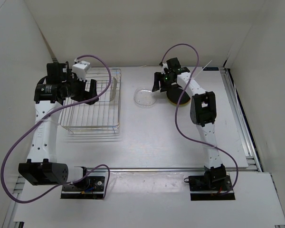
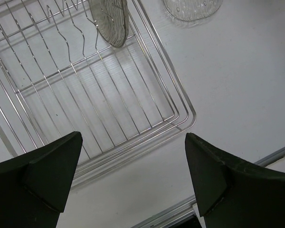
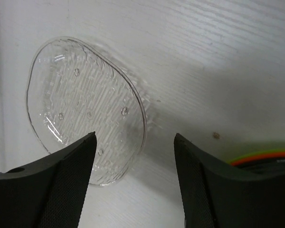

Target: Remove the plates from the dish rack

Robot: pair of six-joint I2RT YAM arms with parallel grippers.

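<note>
- The left claw (image 2: 133,175) is held spread above the rack's (image 2: 180,102) corner; one plate (image 2: 111,21) is propped inside, its top cut off.
- The right claw (image 3: 135,180) is held spread, empty, over a clear plate (image 3: 85,109) laid on the desk (image 3: 204,57).
- A coloured stack (image 3: 268,156) is cut off beside it.

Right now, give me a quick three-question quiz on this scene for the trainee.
1. True or false: the rack holds no plates.
2. The clear plate out of the rack lies: A) flat on the table, between rack and stack; B) on top of the stack; C) against the rack's side.
3. Fill in: both hands' jaws stand ____.
Key: 1 false, an upright clear plate stands in it. 2 A. 3 open; left hand and right hand hold nothing.
</note>
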